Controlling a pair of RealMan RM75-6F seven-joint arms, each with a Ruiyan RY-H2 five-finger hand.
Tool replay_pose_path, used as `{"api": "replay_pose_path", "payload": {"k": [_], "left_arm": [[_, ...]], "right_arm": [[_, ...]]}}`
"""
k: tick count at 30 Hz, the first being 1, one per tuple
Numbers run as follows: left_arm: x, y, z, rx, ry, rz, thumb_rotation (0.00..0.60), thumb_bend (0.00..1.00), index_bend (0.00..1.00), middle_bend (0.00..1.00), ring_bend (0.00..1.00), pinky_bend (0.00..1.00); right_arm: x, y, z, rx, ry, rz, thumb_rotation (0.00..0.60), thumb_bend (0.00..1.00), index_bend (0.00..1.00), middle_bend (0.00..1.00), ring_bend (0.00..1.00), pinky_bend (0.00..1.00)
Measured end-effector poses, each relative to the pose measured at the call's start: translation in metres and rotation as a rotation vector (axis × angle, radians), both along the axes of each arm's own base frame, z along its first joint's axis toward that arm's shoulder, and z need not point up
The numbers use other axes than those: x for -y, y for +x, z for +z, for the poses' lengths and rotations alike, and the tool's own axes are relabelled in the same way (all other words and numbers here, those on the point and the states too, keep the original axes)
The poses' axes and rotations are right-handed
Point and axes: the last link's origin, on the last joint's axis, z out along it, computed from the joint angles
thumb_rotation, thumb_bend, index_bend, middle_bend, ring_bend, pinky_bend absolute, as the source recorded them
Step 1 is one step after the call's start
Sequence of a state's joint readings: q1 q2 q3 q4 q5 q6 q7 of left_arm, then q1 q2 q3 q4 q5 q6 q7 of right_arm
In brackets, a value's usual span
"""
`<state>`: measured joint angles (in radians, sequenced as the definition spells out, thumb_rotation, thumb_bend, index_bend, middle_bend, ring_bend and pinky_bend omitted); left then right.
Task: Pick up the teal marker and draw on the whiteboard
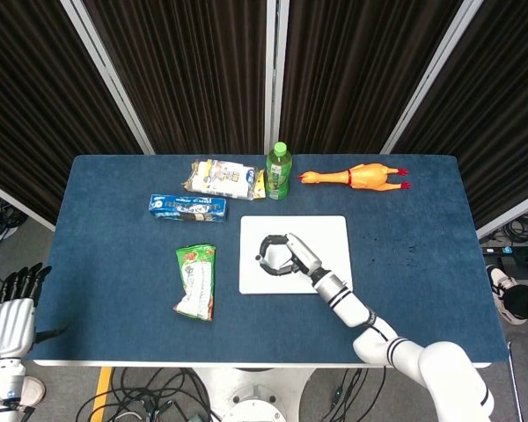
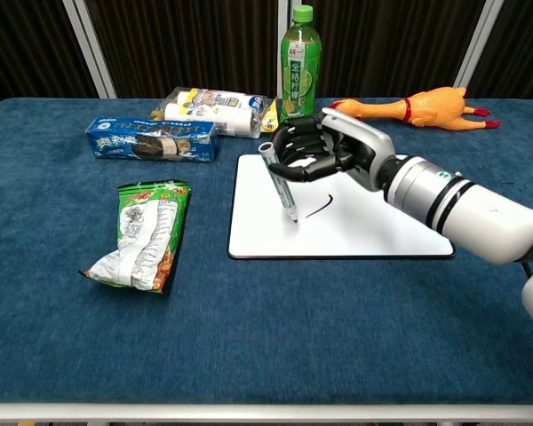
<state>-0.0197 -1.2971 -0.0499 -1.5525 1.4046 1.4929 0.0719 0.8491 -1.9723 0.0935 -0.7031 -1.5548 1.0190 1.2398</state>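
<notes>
My right hand (image 2: 324, 149) (image 1: 282, 257) grips the teal marker (image 2: 280, 186) over the left part of the whiteboard (image 2: 373, 222) (image 1: 330, 233). The marker leans a little, tip down, just above the board near its front left. A short dark curved stroke (image 2: 321, 206) lies on the board just right of the tip. In the head view the hand hides the marker. My left hand (image 1: 13, 309) hangs off the table at the far left, fingers apart, holding nothing.
A green bottle (image 2: 297, 73) stands behind the board. A rubber chicken (image 2: 422, 106) lies at the back right. A blue cookie pack (image 2: 151, 140), a snack bag (image 2: 215, 108) and a green chip bag (image 2: 142, 232) lie to the left.
</notes>
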Motion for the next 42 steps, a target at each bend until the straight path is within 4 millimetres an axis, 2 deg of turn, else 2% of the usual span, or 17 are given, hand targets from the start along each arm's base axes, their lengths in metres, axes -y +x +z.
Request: {"api": "replay_pose_path", "payload": {"k": [8, 22, 27, 32, 37, 42], "left_arm": [[-0.001, 0.001, -0.003, 0.004, -0.009, -0.004, 0.600, 0.06, 0.10, 0.04, 0.00, 0.00], [0.001, -0.001, -0.002, 0.005, -0.009, 0.007, 0.600, 0.06, 0.10, 0.04, 0.00, 0.00], [0.002, -0.002, -0.002, 0.006, -0.006, 0.008, 0.600, 0.06, 0.10, 0.04, 0.00, 0.00], [0.004, -0.002, -0.003, 0.010, 0.004, 0.006, 0.600, 0.06, 0.10, 0.04, 0.00, 0.00], [0.005, -0.005, -0.007, 0.019, -0.004, 0.015, 0.600, 0.06, 0.10, 0.04, 0.00, 0.00], [0.003, -0.003, -0.006, 0.018, 0.000, 0.000, 0.600, 0.06, 0.10, 0.04, 0.00, 0.00]], "right_arm": [[0.018, -0.026, 0.019, -0.034, -0.072, -0.103, 0.600, 0.66, 0.62, 0.57, 0.35, 0.25], [0.022, -0.027, 0.011, -0.059, -0.068, -0.122, 0.600, 0.66, 0.62, 0.57, 0.35, 0.25], [0.019, -0.031, 0.010, -0.094, -0.064, -0.102, 0.600, 0.70, 0.62, 0.57, 0.35, 0.24], [0.016, -0.050, 0.023, -0.169, -0.074, -0.076, 0.600, 0.71, 0.62, 0.58, 0.35, 0.22], [0.014, -0.072, 0.048, -0.248, -0.104, -0.070, 0.600, 0.71, 0.62, 0.58, 0.35, 0.21], [0.010, -0.062, 0.060, -0.170, -0.109, -0.078, 0.600, 0.71, 0.62, 0.58, 0.35, 0.21]]}}
